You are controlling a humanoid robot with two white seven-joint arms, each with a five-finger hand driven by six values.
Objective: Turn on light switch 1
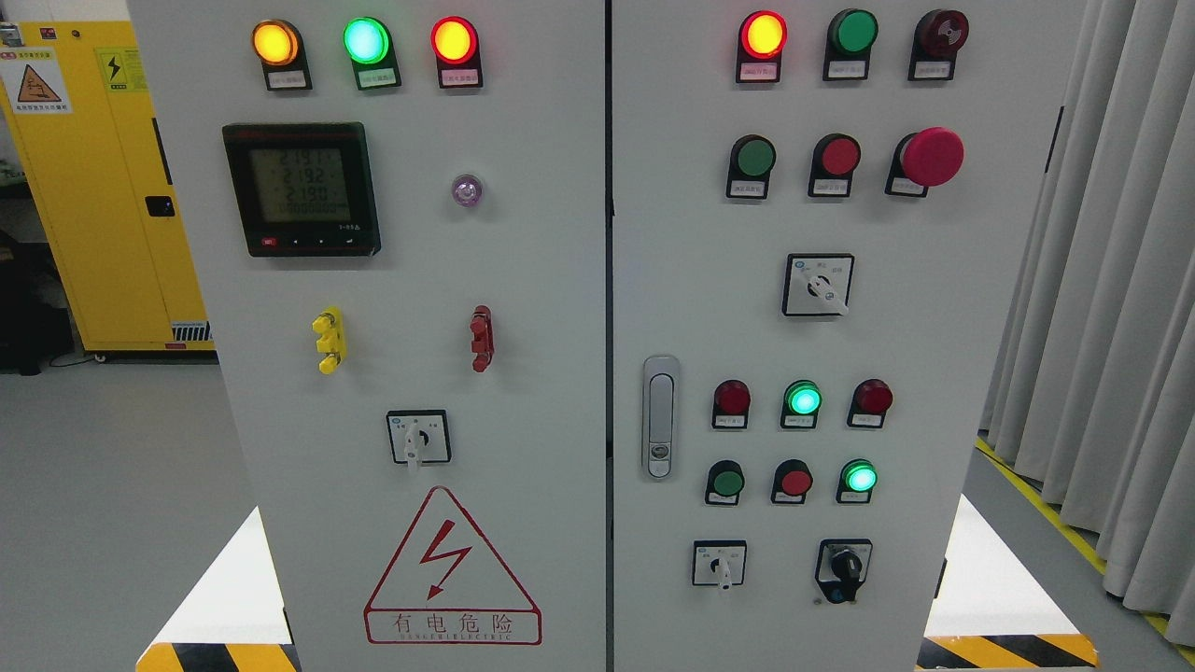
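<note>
A grey electrical cabinet (541,308) with two doors fills the head view. The right door carries lit red (763,35) and unlit green (854,32) lamps at the top, then green (752,158) and red (837,156) push buttons beside a big red mushroom button (930,156). Lower down sit a rotary switch (818,285), two rows of small buttons with two lit green ones (802,399) (858,478), and two more rotary switches (720,564) (843,567). The labels are too small to read, so I cannot tell which is switch 1. Neither hand shows.
The left door holds amber, green and red lit lamps (365,40), a digital meter (301,189), yellow (329,340) and red (482,338) handles, and a selector (417,437). A door latch (660,415) is by the seam. A yellow cabinet (89,187) stands at left, curtains (1111,280) at right.
</note>
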